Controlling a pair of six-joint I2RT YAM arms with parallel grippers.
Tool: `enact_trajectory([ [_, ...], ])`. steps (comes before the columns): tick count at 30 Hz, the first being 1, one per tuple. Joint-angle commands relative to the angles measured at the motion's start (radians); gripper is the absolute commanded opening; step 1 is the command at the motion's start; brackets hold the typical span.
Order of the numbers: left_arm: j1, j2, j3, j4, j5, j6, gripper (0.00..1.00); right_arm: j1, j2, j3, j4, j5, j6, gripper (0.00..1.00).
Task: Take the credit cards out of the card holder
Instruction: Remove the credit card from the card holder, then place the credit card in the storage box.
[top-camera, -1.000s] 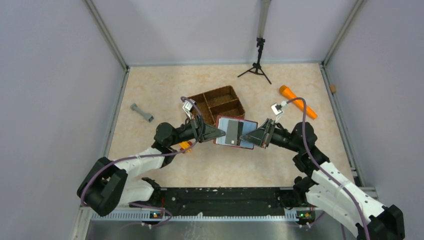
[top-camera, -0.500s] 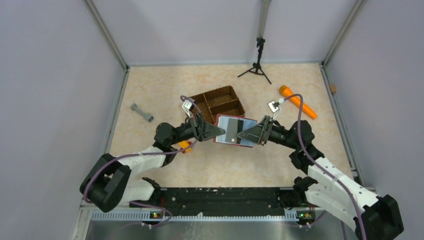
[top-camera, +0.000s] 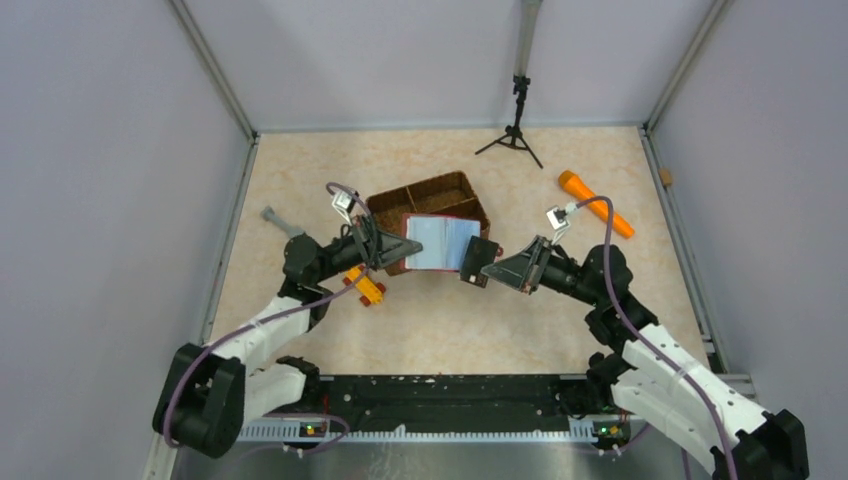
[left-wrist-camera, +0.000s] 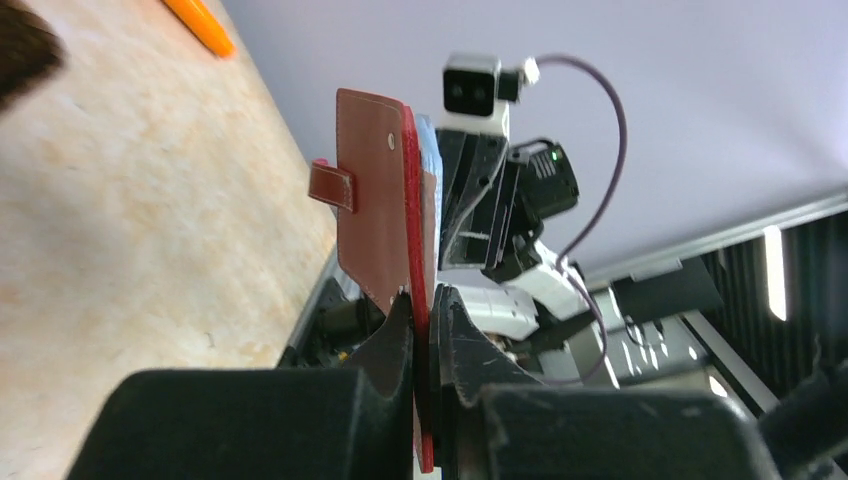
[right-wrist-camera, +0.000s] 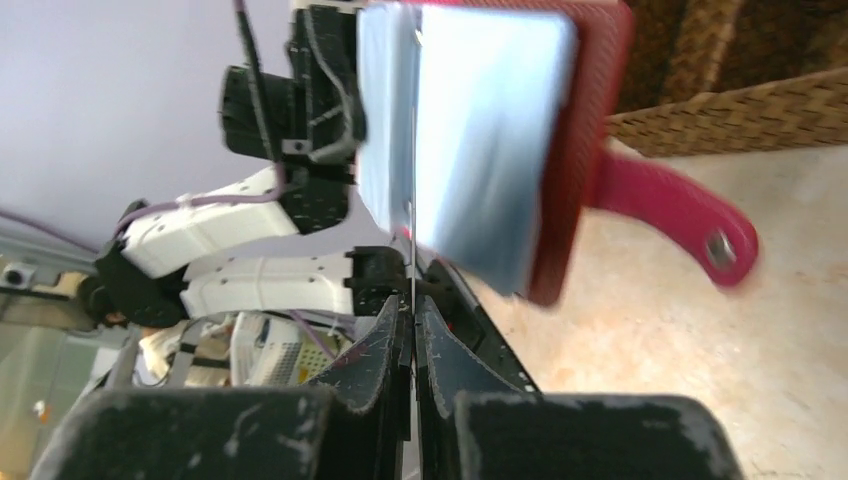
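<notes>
The card holder (top-camera: 436, 243), a dark red wallet, hangs open in the air in front of the basket, its pale blue inside facing the right arm. My left gripper (top-camera: 390, 256) is shut on its left edge; in the left wrist view the jaws (left-wrist-camera: 425, 305) pinch the red cover (left-wrist-camera: 375, 200). A black credit card (top-camera: 477, 258) sits just right of the holder, apart from it, with my right gripper (top-camera: 492, 270) shut on it. In the right wrist view the card (right-wrist-camera: 411, 255) shows edge-on between the pads, and the holder (right-wrist-camera: 480, 130) with its strap (right-wrist-camera: 680, 215) lies beyond.
A brown wicker divided basket (top-camera: 428, 198) stands right behind the holder. An orange-yellow toy car (top-camera: 365, 285) lies under the left arm. A grey dumbbell-shaped piece (top-camera: 283, 224) is at the left, an orange torch (top-camera: 595, 203) at the right, a small tripod (top-camera: 516, 130) at the back.
The left arm has drawn the holder left and back toward the basket. The right gripper has stayed in place with the black card; it now hangs free of the holder.
</notes>
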Motion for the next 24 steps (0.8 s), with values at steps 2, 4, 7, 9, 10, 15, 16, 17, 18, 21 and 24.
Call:
enact_trajectory([
  [2, 0.101, -0.176, 0.111, -0.513, 0.001, 0.257, 0.0, -0.007, -0.022, 0.072, -0.175, 0.128, -0.13, 0.01],
  [4, 0.139, -0.198, 0.16, -0.668, 0.001, 0.345, 0.0, -0.007, -0.005, 0.095, -0.217, 0.202, -0.156, 0.01],
  [7, 0.207, -0.228, 0.225, -0.82, -0.018, 0.433, 0.0, -0.007, 0.039, 0.125, -0.238, 0.316, -0.129, 0.0],
  [9, 0.248, -0.249, 0.265, -0.911, -0.043, 0.487, 0.0, -0.007, 0.081, 0.107, -0.144, 0.335, -0.043, 0.0],
  [10, 0.268, -0.261, 0.29, -0.961, -0.058, 0.518, 0.0, -0.006, 0.108, 0.096, -0.075, 0.331, 0.003, 0.0],
  [15, 0.35, -0.287, 0.411, -1.177, -0.106, 0.64, 0.0, 0.025, 0.284, 0.183, -0.036, 0.431, 0.172, 0.0],
  [16, 0.362, -0.29, 0.426, -1.205, -0.118, 0.655, 0.0, 0.039, 0.31, 0.212, -0.074, 0.476, 0.198, 0.0],
  [17, 0.372, -0.297, 0.439, -1.225, -0.127, 0.666, 0.0, 0.056, 0.329, 0.228, -0.094, 0.529, 0.23, 0.0],
  [18, 0.38, -0.304, 0.447, -1.241, -0.136, 0.676, 0.0, 0.072, 0.342, 0.235, -0.095, 0.591, 0.26, 0.0],
  [21, 0.383, -0.336, 0.462, -1.288, -0.185, 0.704, 0.0, 0.112, 0.378, 0.253, -0.08, 0.725, 0.316, 0.0],
  [24, 0.416, -0.374, 0.474, -1.329, -0.246, 0.734, 0.0, 0.137, 0.438, 0.317, -0.185, 0.817, 0.41, 0.0],
])
